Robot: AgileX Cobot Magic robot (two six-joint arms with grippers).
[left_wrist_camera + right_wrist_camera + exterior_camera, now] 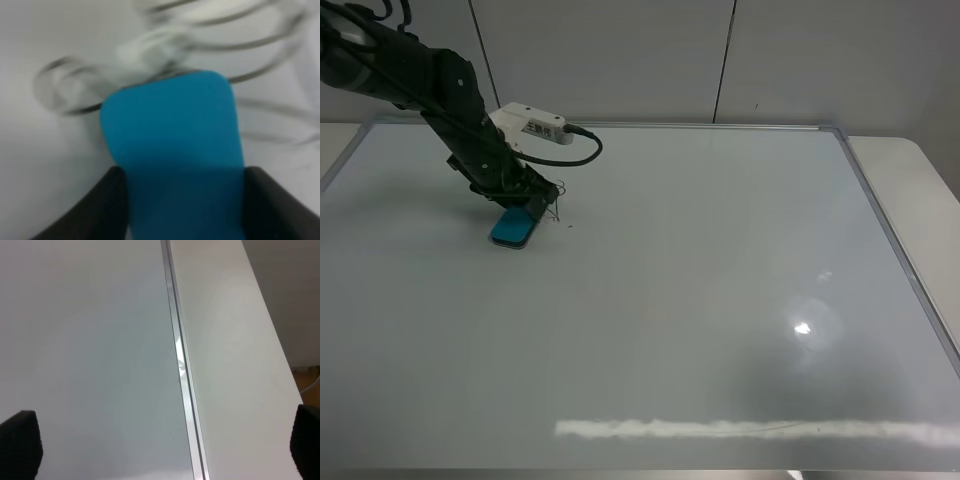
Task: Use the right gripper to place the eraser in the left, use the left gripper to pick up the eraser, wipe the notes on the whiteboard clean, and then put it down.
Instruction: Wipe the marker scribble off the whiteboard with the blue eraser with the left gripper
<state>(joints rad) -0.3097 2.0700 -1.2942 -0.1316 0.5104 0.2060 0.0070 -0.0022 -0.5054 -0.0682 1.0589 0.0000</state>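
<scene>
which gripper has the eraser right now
The left gripper, shut on the blue eraser against the whiteboard; the right gripper is open and empty over the board's right edge.

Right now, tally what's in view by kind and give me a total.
Blue eraser: 1
Whiteboard: 1
Patch of pen notes: 1
Robot hands: 2, left hand and right hand
Total: 5
</scene>
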